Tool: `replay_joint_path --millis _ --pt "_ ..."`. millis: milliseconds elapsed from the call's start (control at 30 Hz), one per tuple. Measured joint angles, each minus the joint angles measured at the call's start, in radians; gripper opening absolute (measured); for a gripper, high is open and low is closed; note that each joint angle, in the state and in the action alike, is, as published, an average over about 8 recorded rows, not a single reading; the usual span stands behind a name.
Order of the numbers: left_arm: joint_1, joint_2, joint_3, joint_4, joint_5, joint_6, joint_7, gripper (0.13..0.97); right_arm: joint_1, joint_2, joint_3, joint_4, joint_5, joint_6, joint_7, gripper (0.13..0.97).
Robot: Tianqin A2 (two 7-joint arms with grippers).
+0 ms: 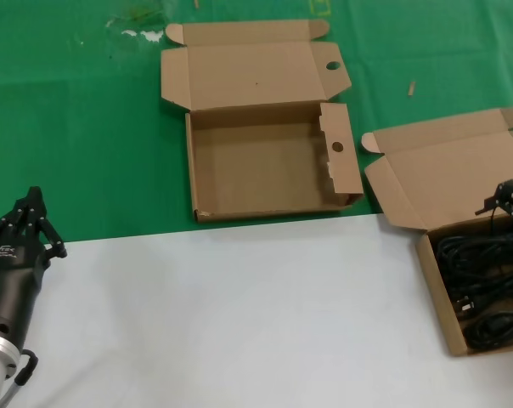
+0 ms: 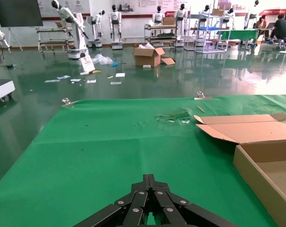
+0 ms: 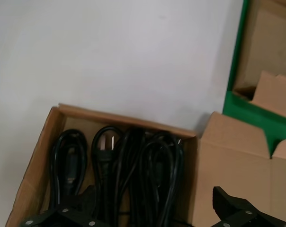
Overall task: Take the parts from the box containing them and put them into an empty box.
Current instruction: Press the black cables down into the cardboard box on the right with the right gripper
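Several black coiled power cables, the parts [image 1: 486, 293] [image 3: 133, 165], lie in the plain-lidded brown box [image 1: 433, 280] [image 3: 33, 176] at the right edge, lid [image 1: 452, 174] folded back. My right gripper [image 1: 504, 206] [image 3: 155, 201] hangs open just above the far end of that box, jaws spread wide over the cables, nothing between them. The empty box [image 1: 265, 170] [image 2: 266, 175] [image 3: 266, 47], with round holes in its flaps, lies open at centre back on the green cloth. My left gripper [image 1: 33, 197] [image 2: 149, 178] is shut and empty at the front left, well left of the empty box.
A white sheet [image 1: 239, 314] covers the near half of the table and green cloth [image 1: 78, 127] the far half. Small scraps [image 1: 142, 34] lie on the cloth's back left. Beyond the table lies a hall floor with stands and a cardboard box [image 2: 150, 56].
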Motion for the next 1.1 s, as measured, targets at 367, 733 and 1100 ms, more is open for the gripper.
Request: replay_joint_path --millis 367,733,1100 --pt "0.0 0.0 0.0 0.0 0.0 0.0 0.0 0.14 0.024 -0.06 0.003 -0.116 -0.044 0.009 -0.085 0.714" --pt "0.0 0.0 0.0 0.0 0.0 0.0 0.0 0.14 0.062 -0.103 0.002 -0.193 -0.078 0.018 -0.125 0.541" --pt "0.0 0.0 0.0 0.0 0.0 0.0 0.0 0.14 0.085 -0.096 0.007 -0.145 -0.106 -0.029 -0.035 0.31"
